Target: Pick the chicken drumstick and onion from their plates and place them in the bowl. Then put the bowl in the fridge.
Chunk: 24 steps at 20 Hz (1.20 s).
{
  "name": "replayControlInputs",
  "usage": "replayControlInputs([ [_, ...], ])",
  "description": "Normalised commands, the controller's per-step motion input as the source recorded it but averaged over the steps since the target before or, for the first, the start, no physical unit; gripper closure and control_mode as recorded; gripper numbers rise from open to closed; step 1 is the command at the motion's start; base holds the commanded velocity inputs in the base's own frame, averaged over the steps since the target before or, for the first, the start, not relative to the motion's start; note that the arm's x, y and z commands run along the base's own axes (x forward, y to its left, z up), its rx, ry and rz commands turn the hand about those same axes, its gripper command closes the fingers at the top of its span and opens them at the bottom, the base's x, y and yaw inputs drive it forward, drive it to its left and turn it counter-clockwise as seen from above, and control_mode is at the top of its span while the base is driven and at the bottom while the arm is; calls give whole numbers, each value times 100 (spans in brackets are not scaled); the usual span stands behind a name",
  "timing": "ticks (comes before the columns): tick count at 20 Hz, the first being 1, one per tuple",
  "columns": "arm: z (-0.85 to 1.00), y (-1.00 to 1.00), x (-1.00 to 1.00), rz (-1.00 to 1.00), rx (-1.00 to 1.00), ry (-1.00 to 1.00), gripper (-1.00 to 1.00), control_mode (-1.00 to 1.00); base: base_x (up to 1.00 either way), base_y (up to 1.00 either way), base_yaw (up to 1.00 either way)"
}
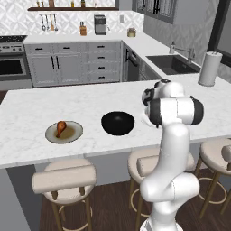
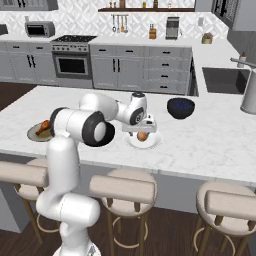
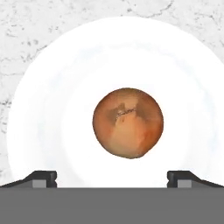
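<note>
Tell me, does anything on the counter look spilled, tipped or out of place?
Nothing stands out. The onion sits centred on its white plate, the chicken drumstick lies on the grey-olive plate, and the bowl stands upright.

Marble island (image 1: 27, 113), grey cabinets (image 1: 67, 63), wooden floor (image 1: 113, 203).

The arm (image 1: 173, 149) is glossy white, built of thick rounded segments like swollen tubes. Black bands ring its joints, widest at the fat elbow drum (image 2: 92, 127). A smaller white wrist link ends in a round dark cap (image 2: 138, 95). The pincer (image 3: 112, 178) has two small dark grey, blocky fingertips (image 3: 43, 178).
</note>
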Motion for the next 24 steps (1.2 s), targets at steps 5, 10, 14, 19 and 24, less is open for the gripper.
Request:
replayControlInputs([
  [5, -23, -2, 32, 0, 0, 0, -100, -100, 0, 0, 0],
  [10, -19, -9, 28, 0, 0, 0, -100, -100, 0, 0, 0],
  [14, -25, -1, 9, 0, 0, 0, -100, -100, 0, 0, 0],
  [19, -33, 0, 0, 0, 0, 0, 100, -100, 0, 0, 0],
  [24, -10, 0, 0, 0, 0, 0, 100, -100, 0, 0, 0],
])
